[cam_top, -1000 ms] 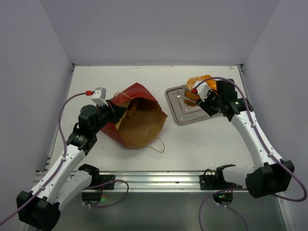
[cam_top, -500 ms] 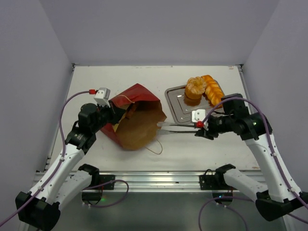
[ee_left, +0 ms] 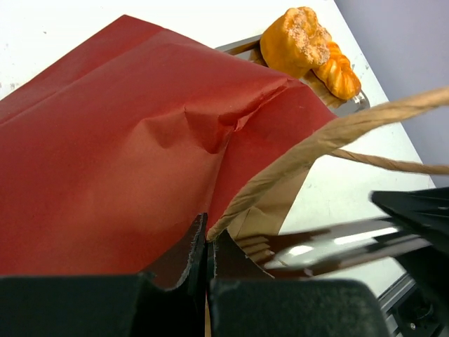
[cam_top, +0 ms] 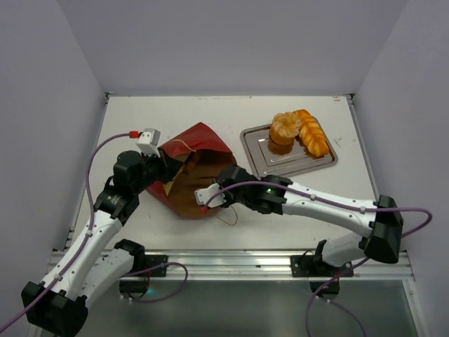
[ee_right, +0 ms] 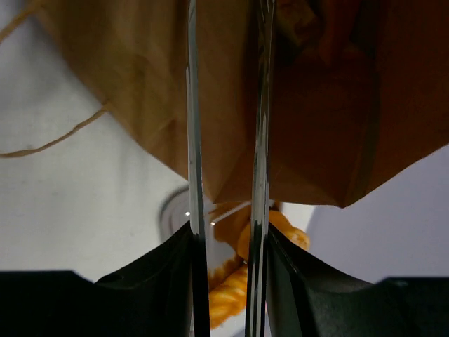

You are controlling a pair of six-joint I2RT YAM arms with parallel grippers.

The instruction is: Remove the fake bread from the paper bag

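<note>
Left jaws pinch the rim of the dark red, kraft-lined paper bag; right jaws sit at its open mouth.

The paper bag lies on its side on the white counter, mouth towards the arms' bases, with one thin string handle looped on the counter beside it. The left jaws are clamped together on the bag's upper edge, holding that lip raised. The right jaws, two thin shiny blades, stand a narrow gap apart with nothing between them, their tips over the brown lining. Two pieces of fake bread, a glossy orange round bun and a golden braided loaf, rest touching each other at the far end of the shiny rectangular metal tray, just to the right of the bag. Whether more bread lies inside the bag cannot be told.
</note>
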